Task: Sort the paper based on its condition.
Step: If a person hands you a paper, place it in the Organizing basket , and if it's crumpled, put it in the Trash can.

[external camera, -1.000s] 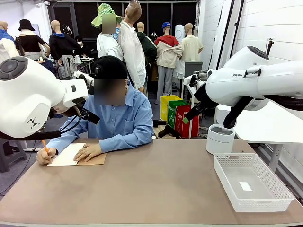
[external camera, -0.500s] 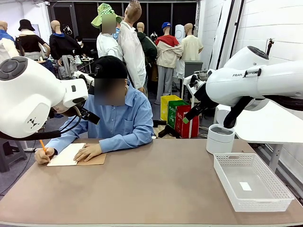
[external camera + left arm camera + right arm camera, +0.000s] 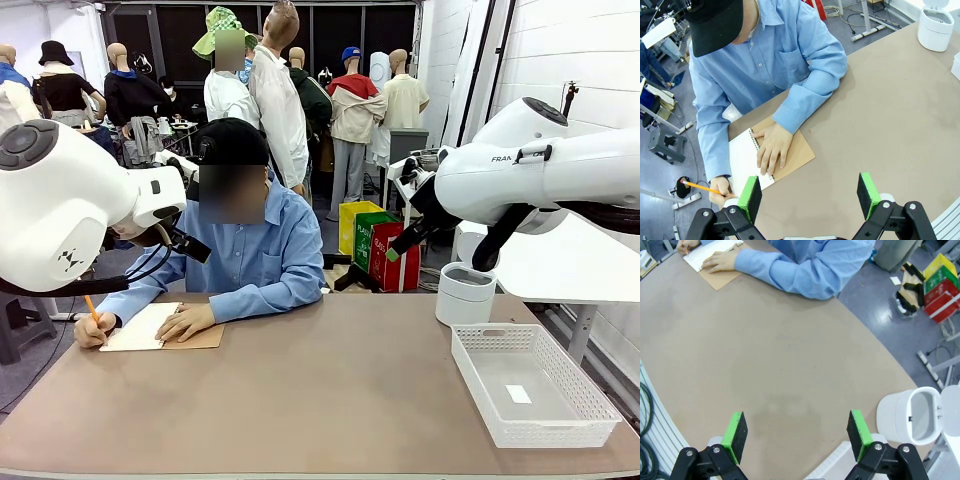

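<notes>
Loose paper is out of view. A person in a blue shirt writes with a pencil (image 3: 702,187) on the white page (image 3: 742,157) of a spiral-bound notebook (image 3: 160,328) with a brown cover, at the table's far left. Their other hand (image 3: 771,147) lies flat on the notebook. My left gripper (image 3: 808,196) hangs open high above the table, on the near side of the notebook, with nothing between its green pads. My right gripper (image 3: 797,434) is open too, high over the table's right part, and holds nothing.
A white mesh basket (image 3: 530,385) stands at the near right with a tiny white tag (image 3: 518,394) in it. Behind it is a white round bin (image 3: 466,293) with its lid up. The brown table's (image 3: 330,390) middle is bare.
The person's pencil hand shifts a little on the page. Neither arm has moved.
</notes>
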You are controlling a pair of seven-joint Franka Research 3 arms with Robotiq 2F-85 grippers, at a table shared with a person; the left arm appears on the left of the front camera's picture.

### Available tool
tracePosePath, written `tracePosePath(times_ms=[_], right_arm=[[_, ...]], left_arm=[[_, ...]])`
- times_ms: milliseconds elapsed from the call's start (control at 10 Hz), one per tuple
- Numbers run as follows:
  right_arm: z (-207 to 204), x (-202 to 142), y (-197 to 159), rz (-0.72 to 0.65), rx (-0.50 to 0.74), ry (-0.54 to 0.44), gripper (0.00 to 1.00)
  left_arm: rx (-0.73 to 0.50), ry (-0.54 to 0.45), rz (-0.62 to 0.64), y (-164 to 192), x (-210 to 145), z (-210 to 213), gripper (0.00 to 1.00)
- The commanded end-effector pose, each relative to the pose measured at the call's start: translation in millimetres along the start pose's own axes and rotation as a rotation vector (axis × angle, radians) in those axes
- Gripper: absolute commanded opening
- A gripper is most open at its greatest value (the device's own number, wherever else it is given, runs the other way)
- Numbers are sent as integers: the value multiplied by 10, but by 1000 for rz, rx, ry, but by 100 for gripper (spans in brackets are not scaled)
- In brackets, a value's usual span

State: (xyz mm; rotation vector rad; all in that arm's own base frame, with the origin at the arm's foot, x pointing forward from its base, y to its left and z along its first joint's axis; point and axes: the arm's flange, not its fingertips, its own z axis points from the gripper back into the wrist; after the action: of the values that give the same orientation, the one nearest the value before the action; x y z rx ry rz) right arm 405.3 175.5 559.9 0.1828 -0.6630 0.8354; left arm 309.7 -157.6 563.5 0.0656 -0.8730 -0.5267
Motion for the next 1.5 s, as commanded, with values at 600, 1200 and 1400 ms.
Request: tracePosePath(times_ms=[600,1200,1400], right_arm=[[-23,5,-2,-4,-1,4,100],[-23,5,-2,-4,-1,4,100],[-23,5,-2,-4,-1,4,100]], left_arm=[[8,-4,-14,6,0,-5,100],[8,-4,-14,6,0,-5,100],[8,-4,-14,6,0,-5,100]])
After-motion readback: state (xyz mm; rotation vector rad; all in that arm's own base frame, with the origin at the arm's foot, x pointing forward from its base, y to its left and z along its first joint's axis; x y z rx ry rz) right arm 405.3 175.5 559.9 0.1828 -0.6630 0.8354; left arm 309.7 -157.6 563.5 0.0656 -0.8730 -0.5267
